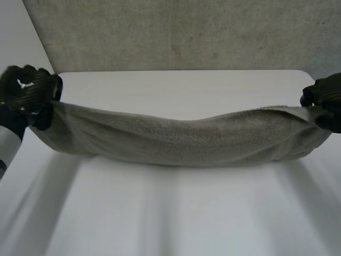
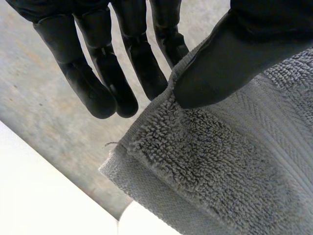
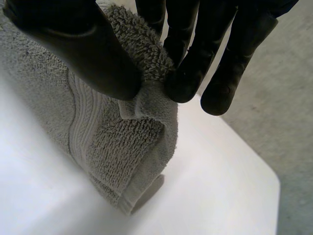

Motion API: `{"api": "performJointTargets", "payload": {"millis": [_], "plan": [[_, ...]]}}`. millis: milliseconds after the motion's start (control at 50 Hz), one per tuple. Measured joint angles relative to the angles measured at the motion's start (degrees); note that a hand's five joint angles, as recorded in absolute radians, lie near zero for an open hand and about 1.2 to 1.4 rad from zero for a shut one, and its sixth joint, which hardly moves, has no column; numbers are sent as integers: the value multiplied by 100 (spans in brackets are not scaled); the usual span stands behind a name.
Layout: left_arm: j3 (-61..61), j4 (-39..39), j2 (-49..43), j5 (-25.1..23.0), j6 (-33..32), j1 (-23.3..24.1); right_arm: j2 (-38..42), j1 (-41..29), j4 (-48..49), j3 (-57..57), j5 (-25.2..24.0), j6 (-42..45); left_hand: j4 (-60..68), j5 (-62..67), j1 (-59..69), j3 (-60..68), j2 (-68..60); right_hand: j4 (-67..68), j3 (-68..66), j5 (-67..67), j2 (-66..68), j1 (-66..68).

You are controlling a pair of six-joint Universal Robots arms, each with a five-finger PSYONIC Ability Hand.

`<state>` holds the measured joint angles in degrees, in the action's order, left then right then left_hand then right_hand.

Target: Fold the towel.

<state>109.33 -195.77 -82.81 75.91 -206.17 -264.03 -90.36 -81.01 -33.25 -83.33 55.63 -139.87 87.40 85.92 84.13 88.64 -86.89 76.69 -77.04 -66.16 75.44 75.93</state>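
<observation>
A white table [image 1: 176, 213] with rounded far corners, mottled grey surface [image 1: 176, 32] beyond it.

The grey terry-cloth towel [image 1: 176, 140], with a woven ribbed band near each end, hangs folded double lengthwise in a long strip, raised at both short ends and sagging slightly across the white table [image 1: 176, 90].

You're looking at a white bench [image 1: 176, 213] with a smooth top and rounded far corners. A grey towel [image 1: 181, 138] stretches across it from side to side, sagging low along its length. You can't tell whether its lower edge touches the bench top. Beyond the far edge is a grey mottled surface [image 1: 176, 32].
</observation>
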Motion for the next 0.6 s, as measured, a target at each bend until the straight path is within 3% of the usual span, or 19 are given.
{"api": "performJointTargets", "payload": {"millis": [180,360,600], "plan": [[-610,-39,-1427,34,-48,76,1207,-111,70,398,45,12,0,0,0,4,-28,0,0,0,0,0],[-2093,-3,-3245,136,-128,464,2750,-461,320,1190,358,-219,0,0,0,11,-28,0,0,0,0,1],[-4028,-45,-5123,633,-702,869,3865,-918,2358,1582,1194,-1120,0,0,0,17,-28,0,0,0,0,4]]}}
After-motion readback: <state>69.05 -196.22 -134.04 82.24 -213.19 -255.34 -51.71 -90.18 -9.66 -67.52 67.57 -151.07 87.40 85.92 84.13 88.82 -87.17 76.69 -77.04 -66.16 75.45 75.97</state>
